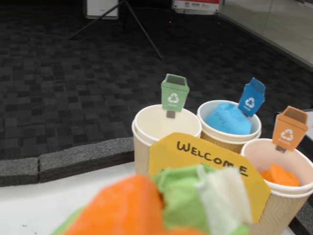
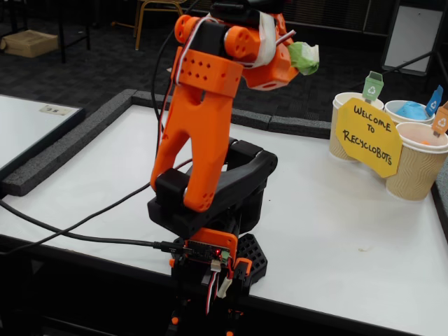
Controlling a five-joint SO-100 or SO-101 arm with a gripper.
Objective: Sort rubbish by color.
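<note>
In the wrist view, the orange gripper [image 1: 146, 215] fills the bottom edge, blurred by closeness, and it is clenched on the green wad [image 1: 188, 198], whose crumpled paper and shiny tape bulge up between the fingers. Just beyond it stand three paper cups at the far edge of the white table [image 1: 29, 210]. The left cup [image 1: 164, 129] carries a green bin flag [image 1: 174, 93] and looks bare inside. The middle cup [image 1: 230, 129] has a blue flag [image 1: 252, 97] and holds the light blue wad [image 1: 227, 119]. The right cup [image 1: 288, 183] has an orange flag [image 1: 289, 128] and holds the orange wad [image 1: 279, 175]. A yellow sign [image 1: 210, 164] reading "WELCOME" leans against the cups' fronts. In the fixed view, the arm [image 2: 203, 119] stands at the near edge of the table [image 2: 336, 238], folded upward, with the gripper [image 2: 294, 59] raised high and gripping the green wad [image 2: 305, 57] well above the tabletop, short of the cups. The three cups [image 2: 413, 168] cluster at the right edge near the far corner, behind the yellow sign [image 2: 368, 136]; the light blue wad [image 2: 411, 110] shows in the rear cup.
</note>
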